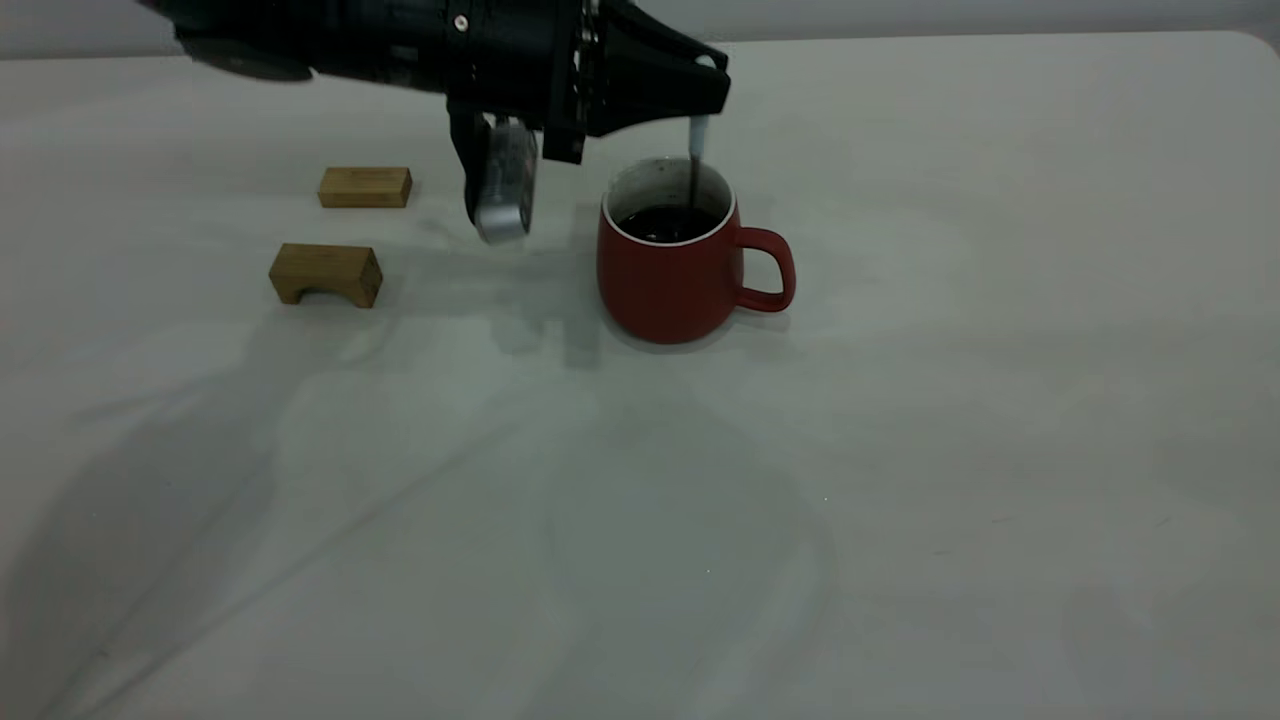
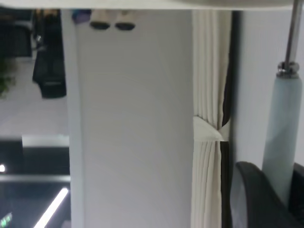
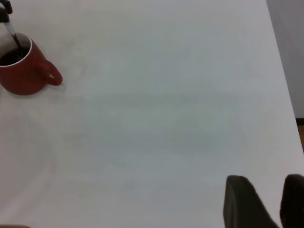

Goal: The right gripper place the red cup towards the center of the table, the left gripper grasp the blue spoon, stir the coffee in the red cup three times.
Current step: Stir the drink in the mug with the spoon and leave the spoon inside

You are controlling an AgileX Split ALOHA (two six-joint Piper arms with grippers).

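While the left gripper (image 1: 700, 105) clamps the blue spoon (image 1: 697, 150) upright in the red cup (image 1: 672, 270), only the right wrist view shows the right gripper (image 3: 266, 202) (fingers apart) over bare table (image 3: 166, 118).

- The exterior camera faces the table (image 1: 900, 450) from slightly above and fairly near.
- The left wrist camera sits close behind its fingers (image 2: 259, 199), looking past them at the room.
- The right wrist camera looks down beyond its fingers (image 3: 244, 202), sharing the red cup (image 3: 23, 71) with the exterior view.
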